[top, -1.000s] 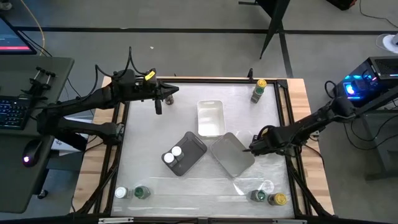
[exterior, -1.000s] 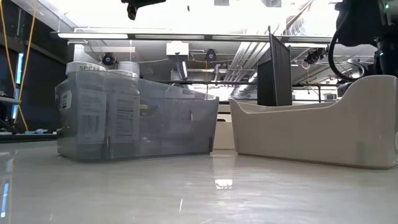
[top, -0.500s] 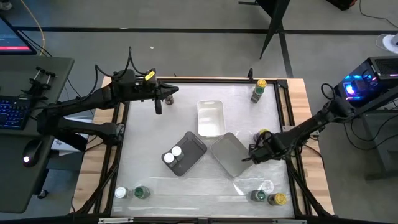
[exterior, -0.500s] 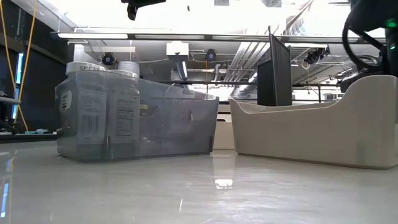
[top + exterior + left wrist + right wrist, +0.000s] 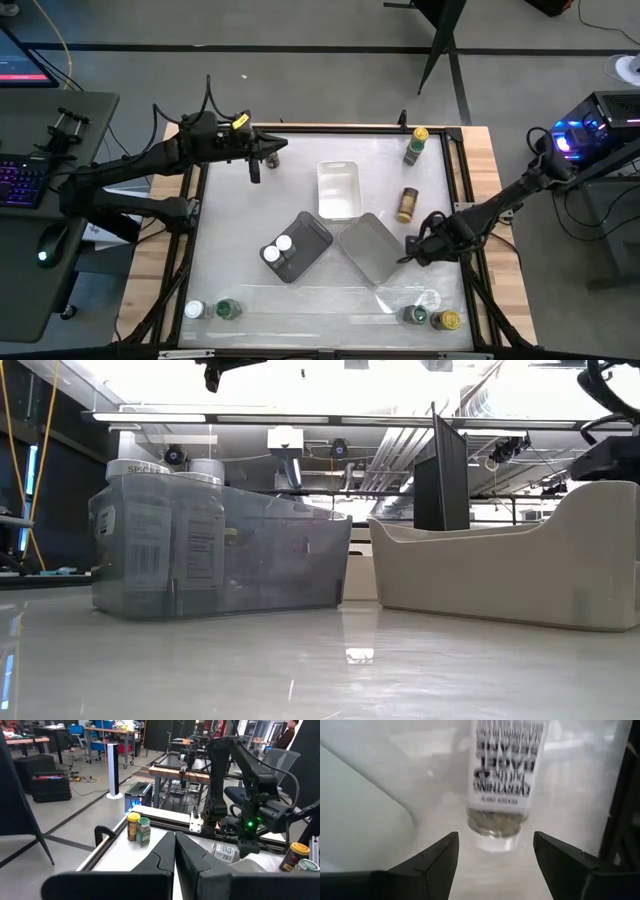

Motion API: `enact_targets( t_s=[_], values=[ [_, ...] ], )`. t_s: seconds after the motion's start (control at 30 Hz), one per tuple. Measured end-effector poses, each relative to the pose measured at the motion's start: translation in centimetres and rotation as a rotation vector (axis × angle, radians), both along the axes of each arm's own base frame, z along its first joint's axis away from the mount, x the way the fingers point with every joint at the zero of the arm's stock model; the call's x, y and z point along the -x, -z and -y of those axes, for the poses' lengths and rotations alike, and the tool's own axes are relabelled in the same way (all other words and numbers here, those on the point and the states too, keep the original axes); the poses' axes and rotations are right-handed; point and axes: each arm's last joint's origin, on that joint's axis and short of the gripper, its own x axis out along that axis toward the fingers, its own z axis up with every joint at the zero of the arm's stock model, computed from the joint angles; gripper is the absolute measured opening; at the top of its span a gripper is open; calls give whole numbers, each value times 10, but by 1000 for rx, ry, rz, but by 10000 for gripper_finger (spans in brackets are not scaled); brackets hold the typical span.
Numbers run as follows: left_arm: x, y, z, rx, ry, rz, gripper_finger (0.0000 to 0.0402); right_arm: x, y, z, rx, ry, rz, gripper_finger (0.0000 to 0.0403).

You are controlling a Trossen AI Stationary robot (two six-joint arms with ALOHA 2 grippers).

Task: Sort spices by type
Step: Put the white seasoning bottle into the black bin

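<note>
Lying spice jar [image 5: 407,204] just beyond right pincer [image 5: 411,246], fingers apart, axis in line; left pincer [image 5: 254,172] together, well apart.

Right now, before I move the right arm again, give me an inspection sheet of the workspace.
Surface: white table, glossy.
Job's things: two white-lidded jars in the dark grey tray; yellow-lidded jar lying on its side; other jars at all four corners.
Clutter: white tray and light grey tray, no jars inside.
Grippers: right gripper open, low beside the lying jar; left gripper shut, raised at the far left corner.
Cables: along both arms.
Surroundings: keyboard, mouse, lit electronics box.
</note>
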Motion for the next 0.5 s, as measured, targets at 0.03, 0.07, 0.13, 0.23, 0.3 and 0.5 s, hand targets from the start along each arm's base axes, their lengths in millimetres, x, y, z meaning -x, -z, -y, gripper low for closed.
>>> enact_targets(
  t_s=[0.03, 0.07, 0.13, 0.23, 0.3, 0.5],
  values=[
    [0, 0, 0, 0, 0, 2, 0, 1, 0, 1, 17, 13, -1, 252],
    [0, 0, 0, -2, 0, 5, 0, 2, 0, 2, 32, 21, -14, 252],
    [0, -1, 0, -2, 0, 6, 0, 4, 0, 4, 48, 36, -36, 252],
    [0, -1, 0, -3, 0, 6, 0, 3, 1, 5, 61, 47, -38, 252],
    [0, -1, 0, -3, 0, 6, 0, 2, 1, 7, 71, 57, -35, 252],
    [0, -1, 0, -11, 1, 4, 0, 2, 2, 16, 118, 128, -58, 252]
  ],
)
